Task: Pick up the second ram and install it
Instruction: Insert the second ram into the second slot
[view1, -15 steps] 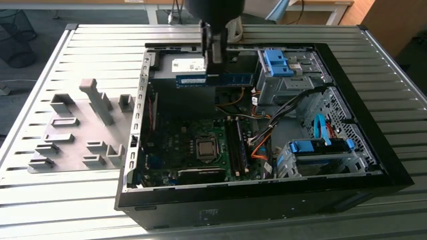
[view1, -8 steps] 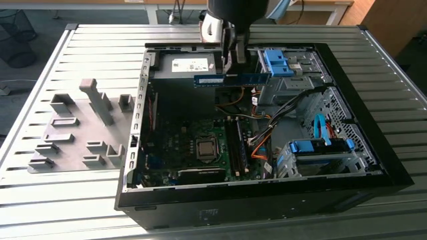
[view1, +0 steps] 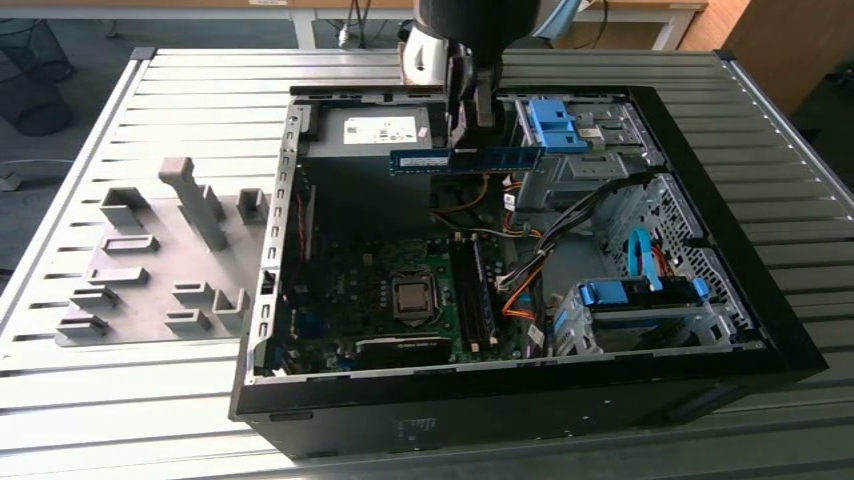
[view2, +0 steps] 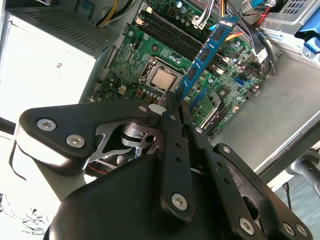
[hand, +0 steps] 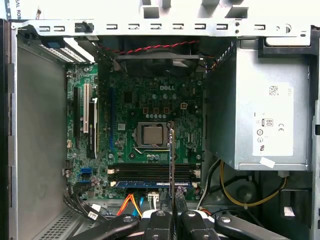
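My gripper (view2: 176, 102) pinches the second ram (view2: 207, 47) above the motherboard (hand: 125, 112), crosswise to the empty memory slots (hand: 150, 172); squaring it up first seems wise.

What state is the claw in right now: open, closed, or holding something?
Claw: closed on the second ram, held over the motherboard.

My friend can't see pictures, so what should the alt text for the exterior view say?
The robot's gripper holds the second ram, a blue stick, level above an open computer case on a slatted metal table. The motherboard lies inside.
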